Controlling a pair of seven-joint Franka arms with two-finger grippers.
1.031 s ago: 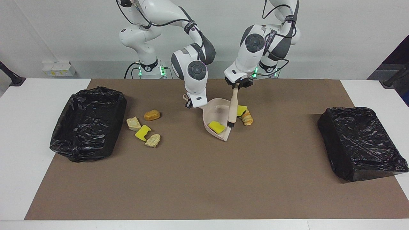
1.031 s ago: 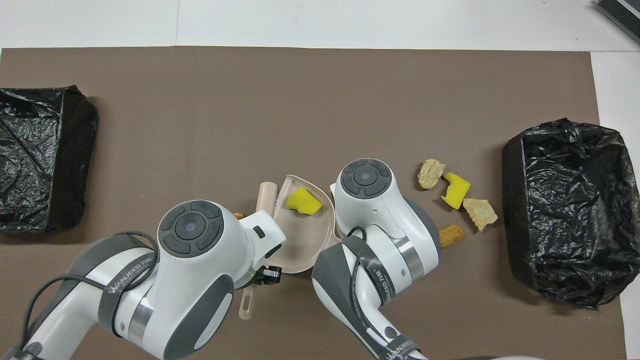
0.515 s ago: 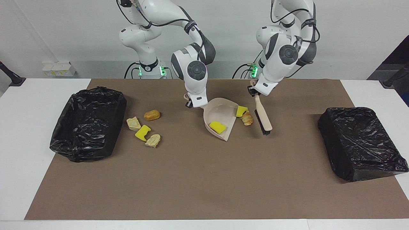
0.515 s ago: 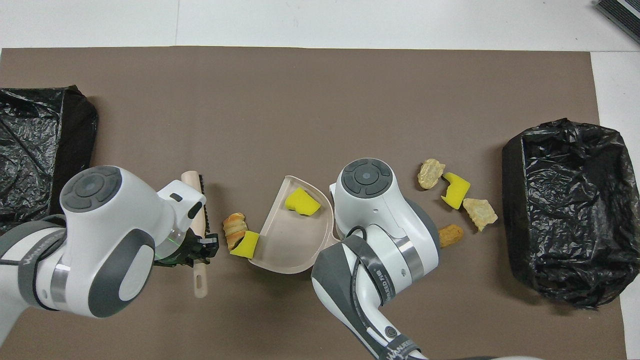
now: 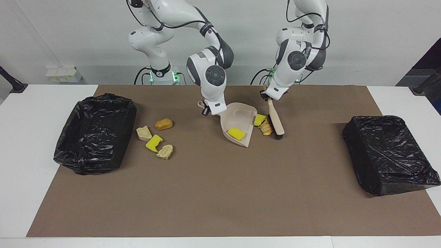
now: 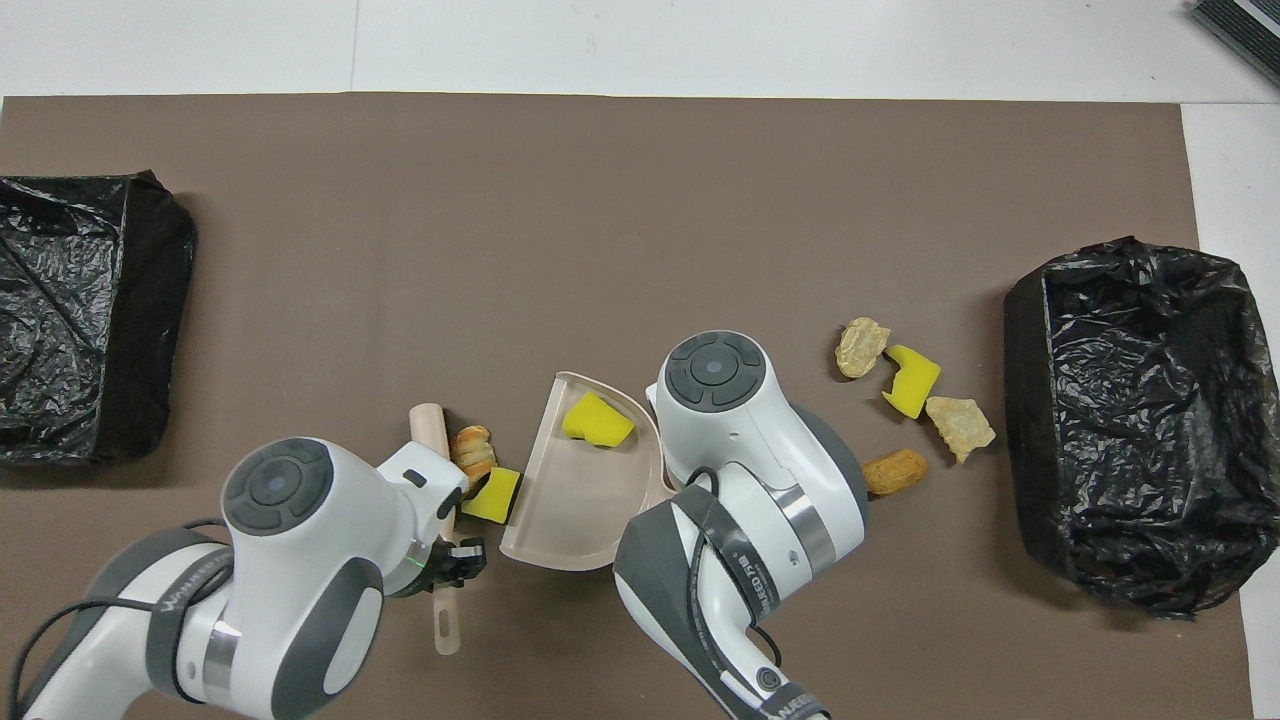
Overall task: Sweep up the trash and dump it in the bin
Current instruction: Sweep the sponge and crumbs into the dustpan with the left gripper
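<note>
Beige plastic dustpan [image 5: 237, 117] sits in the upper middle of the facing frame. Its handle is clenched in the right gripper [image 5: 206, 109] and its open lip is turned toward the left arm's end of the table. The left gripper [image 5: 267, 97], also in the upper middle, is clamped on the top of a wooden-handled black-bristled brush [image 5: 275, 120]. One bright yellow sponge chunk [image 5: 236, 133] already lies in the pan. A green-backed yellow sponge piece [image 5: 259, 119] and a tan ridged bread-like roll [image 5: 265, 128] rest between the lip and the bristles, close against both. They lie below the left fingers, at the brush's working end, not in any grip. These scraps look light, soft and springy, and the roll may tumble, so I judge a low push at their base with the bristles suits them better than pinching. At mid-height toward the right arm's end, four loose scraps [image 5: 153, 143] wait on the brown mat [image 5: 220, 193] beside a black-bagged bin [image 5: 86, 162]. A second black-bagged bin [image 5: 396, 172] sits at the other end.
</note>
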